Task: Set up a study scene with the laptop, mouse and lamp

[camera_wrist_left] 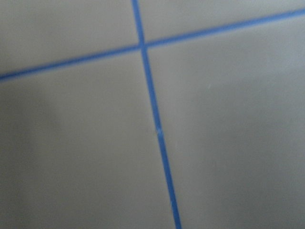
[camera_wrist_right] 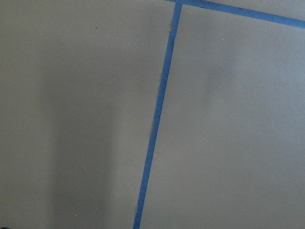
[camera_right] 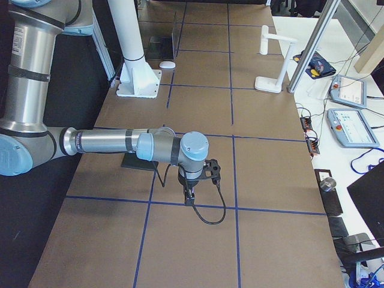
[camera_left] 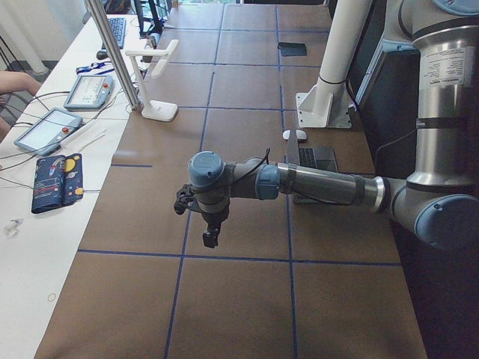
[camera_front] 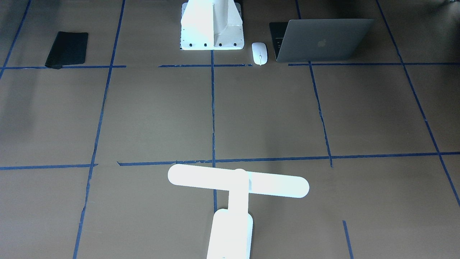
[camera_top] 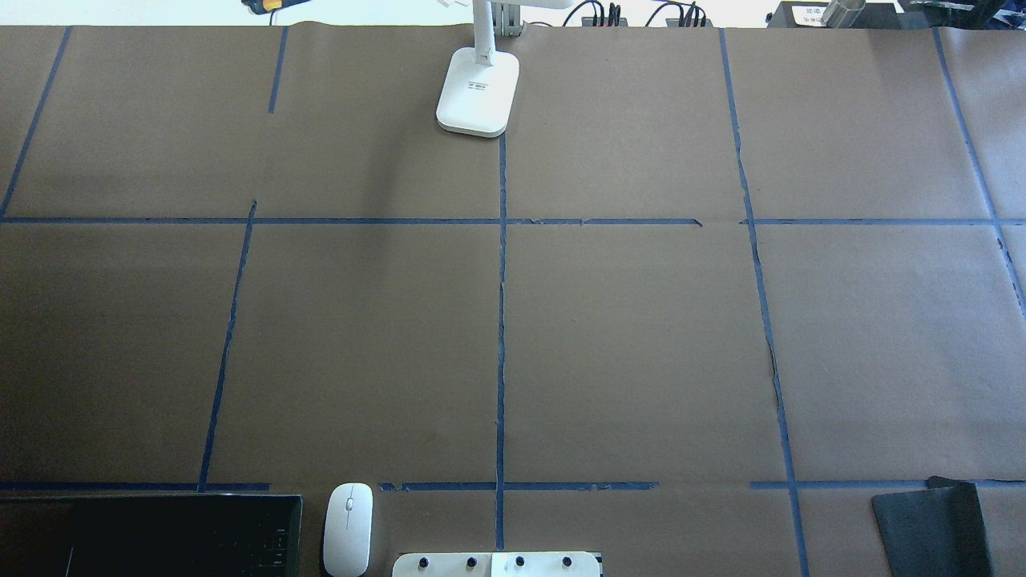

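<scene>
The laptop (camera_front: 323, 41) stands open at the robot's left, near the table edge, and its dark keyboard shows in the overhead view (camera_top: 152, 533). The white mouse (camera_front: 259, 53) lies just beside it (camera_top: 348, 529). The white lamp (camera_front: 237, 181) stands upright at the far middle edge, its base (camera_top: 477, 88) on the centre tape line. My left gripper (camera_left: 212, 238) hangs over bare paper, far from the laptop. My right gripper (camera_right: 189, 198) hangs likewise at the other end. Both show only in side views, so I cannot tell whether they are open or shut. Nothing is visibly held.
A flat black pad (camera_front: 67, 48) lies at the robot's right near edge. The white bolted pedestal (camera_front: 212, 25) stands at the near middle. Brown paper with blue tape lines (camera_top: 501, 320) covers the table. Pendants and cables lie on a side bench (camera_right: 348, 114).
</scene>
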Tool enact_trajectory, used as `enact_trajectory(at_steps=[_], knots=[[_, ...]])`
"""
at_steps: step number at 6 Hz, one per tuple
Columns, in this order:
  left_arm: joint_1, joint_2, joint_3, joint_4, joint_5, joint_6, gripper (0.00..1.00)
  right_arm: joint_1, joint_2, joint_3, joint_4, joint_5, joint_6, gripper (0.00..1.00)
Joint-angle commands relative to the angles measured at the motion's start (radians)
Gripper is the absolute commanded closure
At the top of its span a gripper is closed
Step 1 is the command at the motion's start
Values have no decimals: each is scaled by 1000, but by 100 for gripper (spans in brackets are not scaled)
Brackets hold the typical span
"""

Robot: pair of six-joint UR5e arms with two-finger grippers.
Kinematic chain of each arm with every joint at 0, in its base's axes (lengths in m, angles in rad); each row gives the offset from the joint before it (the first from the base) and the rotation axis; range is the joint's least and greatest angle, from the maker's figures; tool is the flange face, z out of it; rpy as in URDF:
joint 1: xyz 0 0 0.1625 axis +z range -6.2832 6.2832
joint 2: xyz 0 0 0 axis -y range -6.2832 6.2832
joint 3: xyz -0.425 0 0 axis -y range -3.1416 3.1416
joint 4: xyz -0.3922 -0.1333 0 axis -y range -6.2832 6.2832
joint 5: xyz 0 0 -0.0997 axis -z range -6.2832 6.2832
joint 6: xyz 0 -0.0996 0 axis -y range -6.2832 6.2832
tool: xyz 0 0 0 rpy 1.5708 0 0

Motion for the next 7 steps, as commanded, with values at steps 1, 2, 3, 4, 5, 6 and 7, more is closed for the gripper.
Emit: enact_trajectory(at_steps=[1, 2, 3, 4, 5, 6, 7], knots=[[24, -44, -32, -111, 7, 6, 0, 0, 0, -2, 0, 2, 0, 0], [31, -14, -29, -213, 7, 5, 0, 0, 0, -2, 0, 0, 0, 0], [48, 18, -36, -261, -4, -8, 0, 0, 0, -2, 0, 0, 1, 0], [104, 6, -58, -285, -80, -154, 0, 0, 0, -2, -2, 2, 1, 0], [253, 5, -101, -384, -82, -126, 0, 0, 0, -3, 0, 2, 0, 0], [325, 8, -170, -440, -91, -133, 0, 0, 0, -5, 0, 0, 0, 0], [348, 20, -254, -442, -98, -137, 0, 0, 0, -6, -2, 0, 0, 0]])
